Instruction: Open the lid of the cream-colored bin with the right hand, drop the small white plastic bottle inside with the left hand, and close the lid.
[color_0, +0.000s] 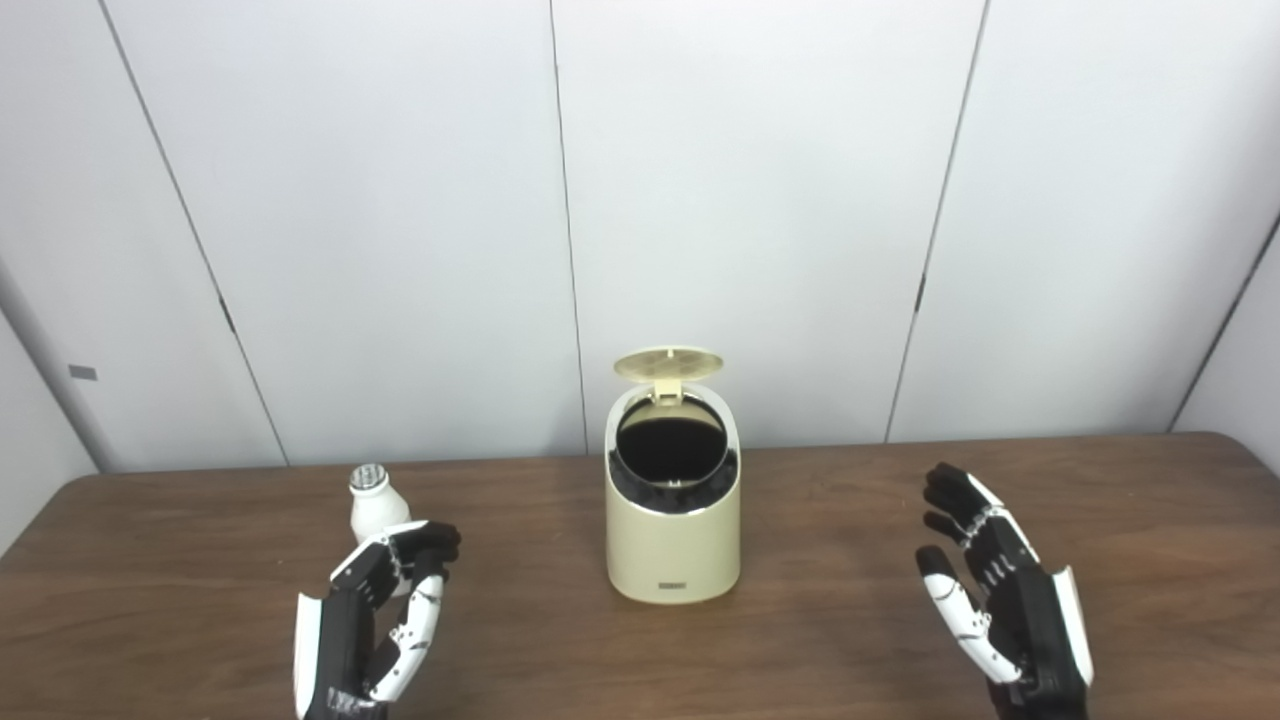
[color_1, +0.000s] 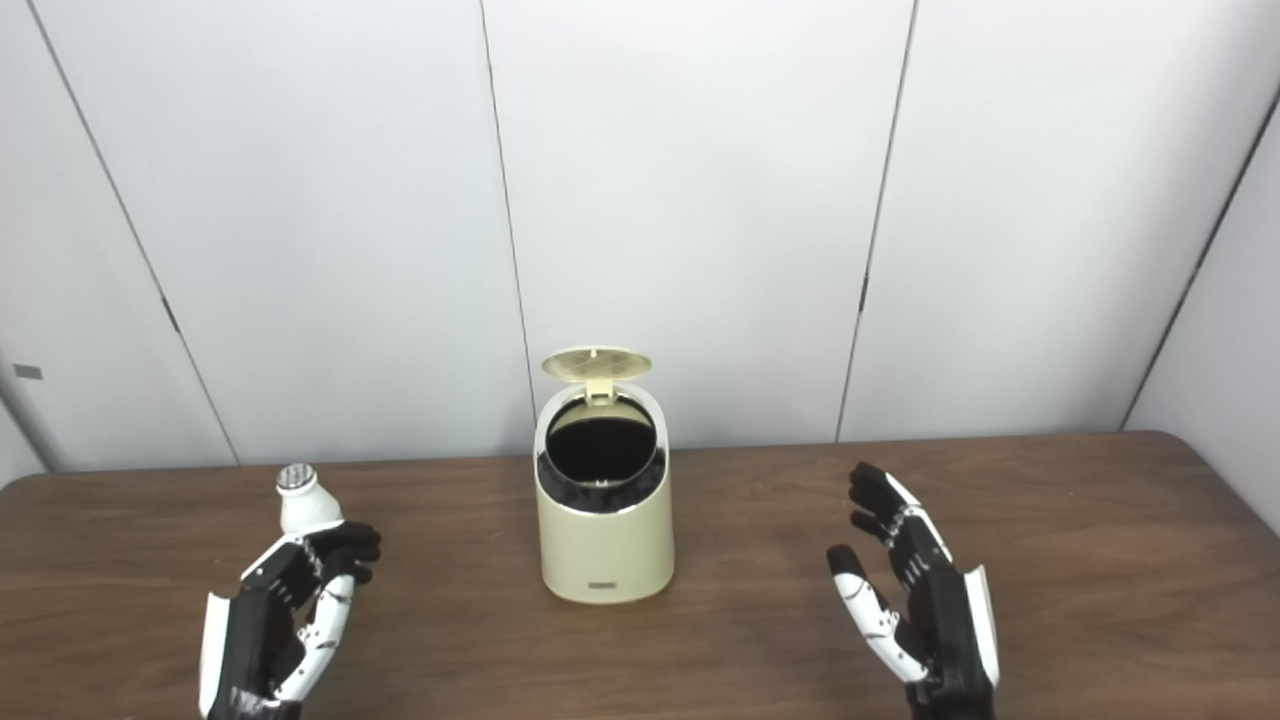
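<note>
Since the lid (color_0: 668, 364) of the cream-colored bin (color_0: 672, 530) is already tipped up at the back, the round dark hole in the top is open and ready. The bin stands in the middle of the brown table (color_0: 820, 640).

The small white plastic bottle (color_0: 375, 506) stands straight up on the table, to the left of the bin and well apart from it. Its silver cap (color_0: 368, 478) points up, so its long way runs up and down. The left hand (color_0: 385, 610) is the near one. The bottle sits just past its fingers (color_0: 425, 545), a bit farther from the robot. The fingers are curled in front of the bottle, with a gap to the thumb. I cannot tell if they touch the bottle yet, but the hand does not look wrapped around it.

The right hand (color_0: 985, 590) is on the other side of the bin, well apart from it. Its fingers are spread wide and it holds nothing.

The next step, I think, is for the left hand to open and move to the bottle's left side, before it closes around the bottle. If it pushes too hard, the standing bottle could tip over.
</note>
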